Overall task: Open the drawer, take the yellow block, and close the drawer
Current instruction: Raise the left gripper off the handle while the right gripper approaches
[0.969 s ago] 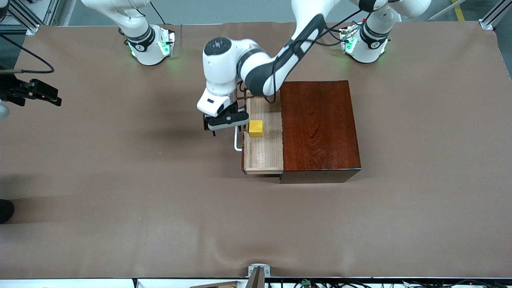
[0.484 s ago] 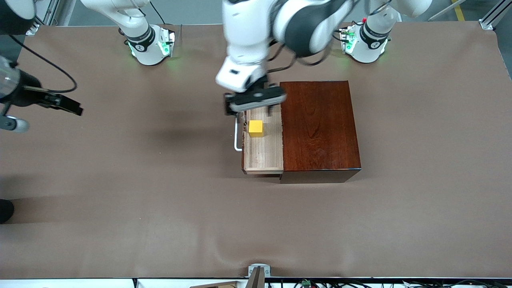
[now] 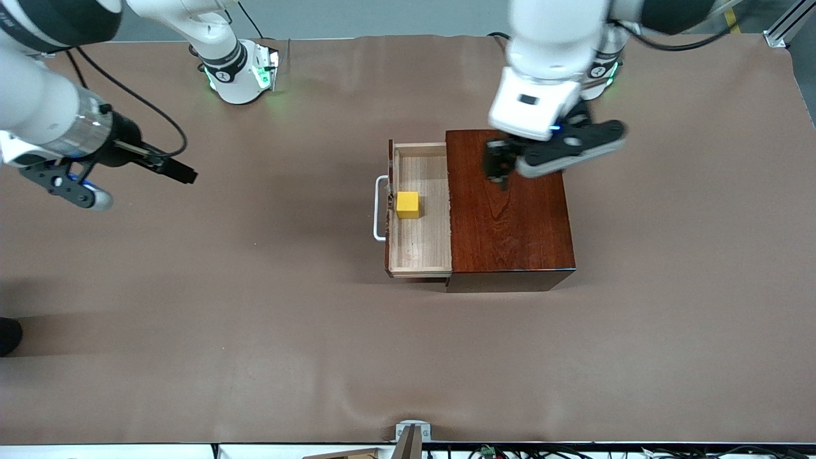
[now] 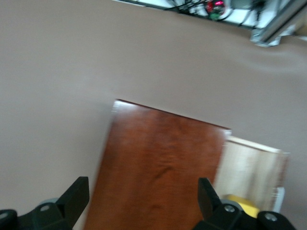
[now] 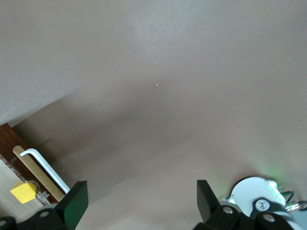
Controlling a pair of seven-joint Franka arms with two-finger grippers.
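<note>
Drawer (image 3: pixel 419 210): pulled out of the box (image 3: pixel 508 204) toward the right arm's end of the counter (image 3: pixel 255 331), its wooden tray bare to the front camera. It sits in the middle of the front view. I'd say it stands open so that a gripper can come straight down into it.

Handle (image 3: pixel 380 208): white bar on the drawer's front, nothing on it.

Block (image 3: pixel 408 204): small yellow cube resting in the tray close to the handle end, roughly midway along the drawer's width, untouched. Also peeks in at the lower left corner of the right wrist view (image 5: pixel 23 192).

Left gripper (image 3: pixel 556 153): in the upper right of the front view, up in the air over the box top, fingers (image 4: pixel 76 194) spread wide and holding nothing. It is still moving out of the way (the drawer mouth is uncovered from above).

Right gripper (image 3: pixel 80 185): at the upper left edge of the front view, over bare counter, well apart from the drawer. Fingers (image 5: pixel 74 201) wide apart, empty, its camera already catching handle and block.

Stage: opening looks done; the block is not yet taken, the drawer not yet shut.

Next, as I judge it: the right arm seems better placed on the open side to reach in for the block.
</note>
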